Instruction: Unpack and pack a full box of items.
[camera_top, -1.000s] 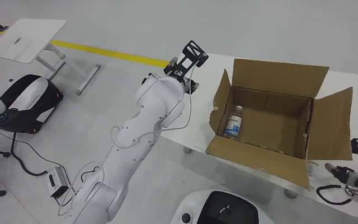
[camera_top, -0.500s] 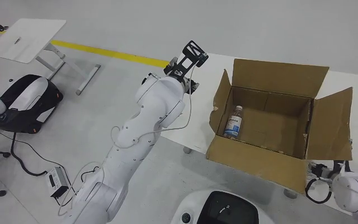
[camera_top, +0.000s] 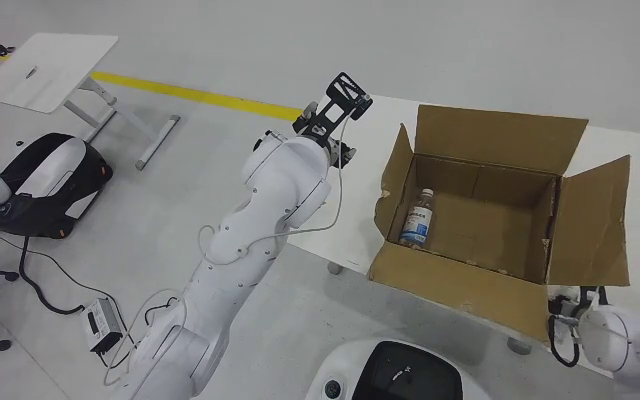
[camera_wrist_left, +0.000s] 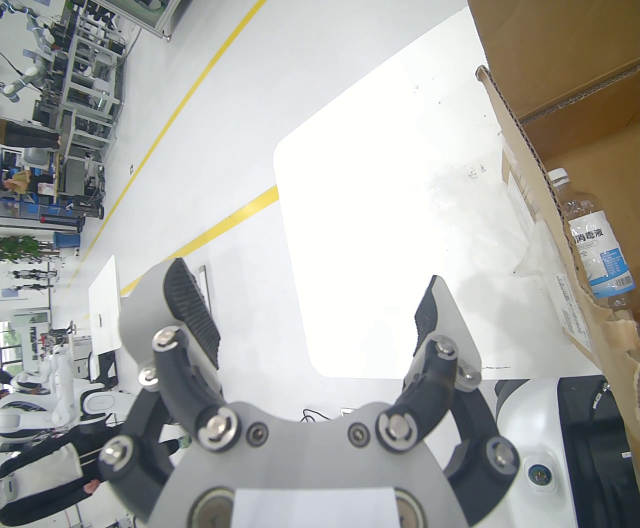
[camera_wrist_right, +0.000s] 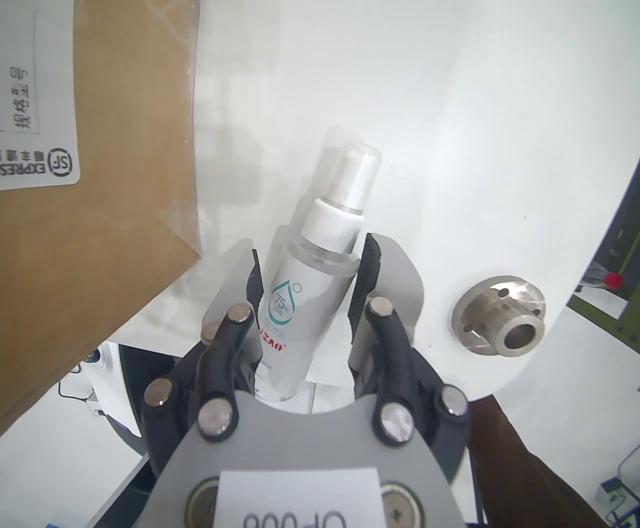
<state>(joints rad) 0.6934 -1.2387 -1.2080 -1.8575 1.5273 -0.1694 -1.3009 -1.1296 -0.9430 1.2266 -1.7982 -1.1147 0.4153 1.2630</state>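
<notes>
so the right gripper (camera_wrist_right: 312, 255) is closing on a white plastic spray bottle (camera_wrist_right: 332, 205) beside the brown cardboard box (camera_wrist_right: 110, 210), left gripper (camera_wrist_left: 305, 272) wide open above the white table (camera_wrist_left: 380, 200)

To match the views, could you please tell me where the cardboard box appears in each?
Top view: cardboard box, open, on the white table.
Left wrist view: its flap and wall, past the left gripper.
Right wrist view: its labelled wall beside the right gripper.
Shared landmark: the table.
</notes>
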